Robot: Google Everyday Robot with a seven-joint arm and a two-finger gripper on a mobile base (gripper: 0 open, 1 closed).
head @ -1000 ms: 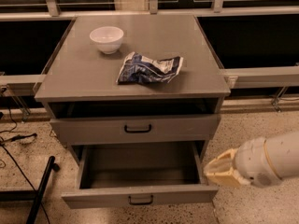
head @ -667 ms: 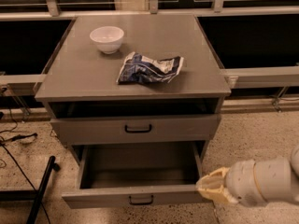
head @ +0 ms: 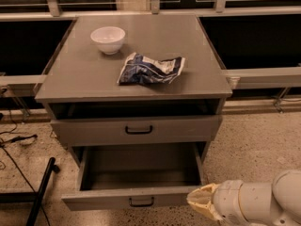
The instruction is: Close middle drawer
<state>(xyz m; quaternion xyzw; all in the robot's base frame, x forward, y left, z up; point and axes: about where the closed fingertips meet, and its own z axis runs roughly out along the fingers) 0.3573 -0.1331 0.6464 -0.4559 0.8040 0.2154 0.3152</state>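
Middle drawer (head: 103, 202) stands pulled well out, nothing yet closed; gripper (head: 195, 201), jaws seemingly shut and empty, sits at its near-right corner; the whole push remains.

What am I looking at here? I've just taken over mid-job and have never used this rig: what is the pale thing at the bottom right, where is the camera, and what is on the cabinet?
There is one camera. It looks down at the front of a grey three-drawer cabinet, and where it is mounted is not on record.

The white rounded shape at the bottom right is the robot's single arm. Its cream-coloured tip is the gripper, which is low beside the right front corner of the middle drawer. That is the wide, low-fronted grey drawer with a small black bar handle, and it is pulled far out. I cannot tell whether the gripper touches it, and I see nothing held.

Above it is the taller-fronted upper drawer. On the cabinet top sit a small white bowl and a crumpled blue-and-white snack bag.
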